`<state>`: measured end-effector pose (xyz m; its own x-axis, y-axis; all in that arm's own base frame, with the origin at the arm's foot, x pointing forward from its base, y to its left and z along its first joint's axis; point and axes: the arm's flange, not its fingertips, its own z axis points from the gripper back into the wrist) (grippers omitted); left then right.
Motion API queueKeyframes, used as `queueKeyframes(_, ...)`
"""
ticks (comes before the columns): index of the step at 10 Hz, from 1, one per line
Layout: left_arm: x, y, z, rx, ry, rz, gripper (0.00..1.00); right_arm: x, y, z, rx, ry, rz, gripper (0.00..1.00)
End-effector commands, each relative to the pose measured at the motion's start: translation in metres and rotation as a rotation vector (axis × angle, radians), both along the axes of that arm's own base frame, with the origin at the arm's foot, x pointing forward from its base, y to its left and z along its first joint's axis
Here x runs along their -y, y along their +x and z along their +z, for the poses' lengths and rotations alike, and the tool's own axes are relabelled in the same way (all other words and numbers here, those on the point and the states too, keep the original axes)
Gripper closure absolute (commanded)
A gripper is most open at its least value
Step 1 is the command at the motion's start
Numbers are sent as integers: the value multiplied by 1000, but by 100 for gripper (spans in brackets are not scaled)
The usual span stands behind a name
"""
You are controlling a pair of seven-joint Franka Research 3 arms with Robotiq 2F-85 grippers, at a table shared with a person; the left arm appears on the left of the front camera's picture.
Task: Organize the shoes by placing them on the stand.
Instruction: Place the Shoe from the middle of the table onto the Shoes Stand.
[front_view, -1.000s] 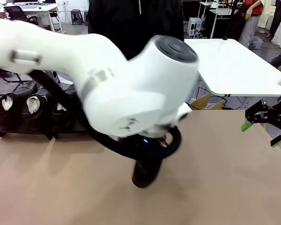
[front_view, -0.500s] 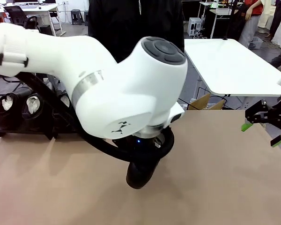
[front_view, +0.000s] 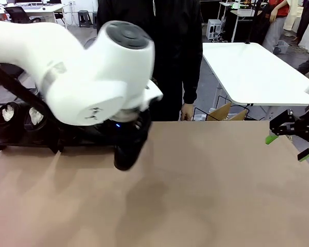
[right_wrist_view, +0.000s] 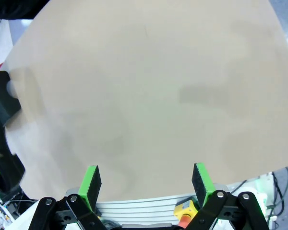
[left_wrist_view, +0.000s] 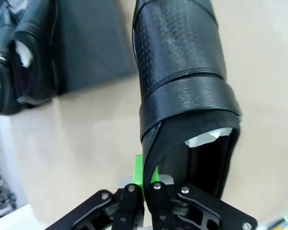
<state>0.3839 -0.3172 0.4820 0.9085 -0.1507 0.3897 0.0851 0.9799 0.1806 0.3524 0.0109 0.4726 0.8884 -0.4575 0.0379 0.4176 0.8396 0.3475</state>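
The stand (front_view: 20,141) sits at the far left of the surface (front_view: 206,195), with shoes (front_view: 20,121) on it. Just right of the stand, another shoe (left_wrist_view: 182,81) hangs above the surface.

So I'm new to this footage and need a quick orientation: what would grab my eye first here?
The big white left arm sweeping across the table's left side, its pincer clamped on the heel of a black shoe stuffed with white paper. Behind it, more shoes sit on the stand at the far left. The right pincer hangs open over the bare table.
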Motion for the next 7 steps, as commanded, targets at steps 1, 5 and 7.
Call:
queueKeyframes(1, -36, 18, -11, 85, -45, -2, 100, 1, 0, 0, 1, 3, 14, 0)
queueKeyframes(5, -81, 68, -21, 164, -74, 67, 100, 1, 0, 0, 1, 3, 14, 0)
queueKeyframes(7, -83, 63, -22, 108, -64, 60, 100, 1, 0, 0, 1, 3, 14, 0)
